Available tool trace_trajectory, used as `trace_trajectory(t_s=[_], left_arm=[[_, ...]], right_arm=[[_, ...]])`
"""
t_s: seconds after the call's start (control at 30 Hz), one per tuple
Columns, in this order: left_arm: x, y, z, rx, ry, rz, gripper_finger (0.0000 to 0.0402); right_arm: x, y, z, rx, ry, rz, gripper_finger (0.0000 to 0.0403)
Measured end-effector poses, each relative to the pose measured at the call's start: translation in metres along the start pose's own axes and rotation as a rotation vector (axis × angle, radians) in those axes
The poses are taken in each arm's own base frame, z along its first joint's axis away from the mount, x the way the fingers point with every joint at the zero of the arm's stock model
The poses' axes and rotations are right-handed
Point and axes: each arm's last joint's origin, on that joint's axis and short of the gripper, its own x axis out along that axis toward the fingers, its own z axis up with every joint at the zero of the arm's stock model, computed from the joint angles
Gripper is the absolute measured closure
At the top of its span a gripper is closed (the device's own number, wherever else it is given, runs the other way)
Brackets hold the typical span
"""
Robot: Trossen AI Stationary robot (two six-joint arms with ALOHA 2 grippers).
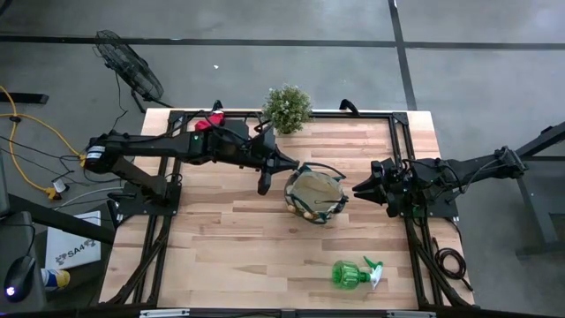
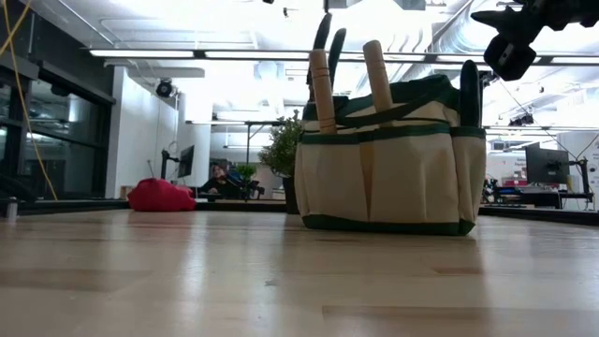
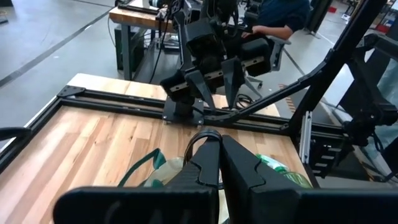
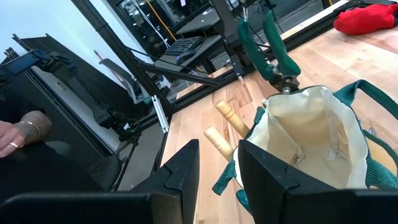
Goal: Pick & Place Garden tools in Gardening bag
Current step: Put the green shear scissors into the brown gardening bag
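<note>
The tan gardening bag (image 1: 293, 196) with green trim stands upright at the table's middle. Two trowels' wooden handles (image 2: 323, 89) stick up from its outer pockets. The pruning shears' green handles (image 4: 268, 38) rise from its left side. The red glove bundle (image 1: 209, 122) lies at the far left. The green spray bottle (image 1: 351, 274) lies on its side near the front right. My left gripper (image 1: 298, 166) hovers shut above the bag's left rim, with a thin black loop between its fingers. My right gripper (image 1: 356, 187) stands open just right of the bag, above the table, and is empty.
A small potted plant (image 1: 287, 108) stands at the far edge behind the bag. Black frame rails (image 1: 353, 113) run along the table's far and side edges. Bare wood lies at the near left. A seated person (image 3: 280, 15) and a hand (image 4: 15, 134) show beyond the table.
</note>
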Motion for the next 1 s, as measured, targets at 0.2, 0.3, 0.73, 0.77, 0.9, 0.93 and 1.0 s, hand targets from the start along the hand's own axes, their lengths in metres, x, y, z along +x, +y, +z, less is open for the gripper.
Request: trace_trajectory(t_s=[0.2,0.3,0.73,0.77,0.9,0.93,1.0], left_arm=[[-0.003,0.009,0.001,-0.009,0.01,0.039,0.0401],[-0.005,0.009,0.001,-0.01,0.013,0.036,0.0401],[-0.006,0.019,0.001,-0.018,0.01,0.061,0.0401],[-0.005,0.02,-0.001,-0.019,0.01,0.061,0.0401],[-0.001,0.021,-0.009,-0.044,0.011,0.046,0.0401],[-0.001,0.022,-0.01,-0.047,0.011,0.044,0.0401],[0.0,0.025,-0.011,-0.069,0.01,0.038,0.0401]], right_arm=[[0.0,0.0,0.0,0.0,0.0,0.0,0.03],[0.0,0.0,0.0,0.0,0.0,0.0,0.03],[0.0,0.0,0.0,0.0,0.0,0.0,0.03],[0.0,0.0,0.0,0.0,0.0,0.0,0.03],[0.0,0.0,0.0,0.0,0.0,0.0,0.03],[0.0,0.0,0.0,0.0,0.0,0.0,0.03],[0.0,0.0,0.0,0.0,0.0,0.0,0.03]])
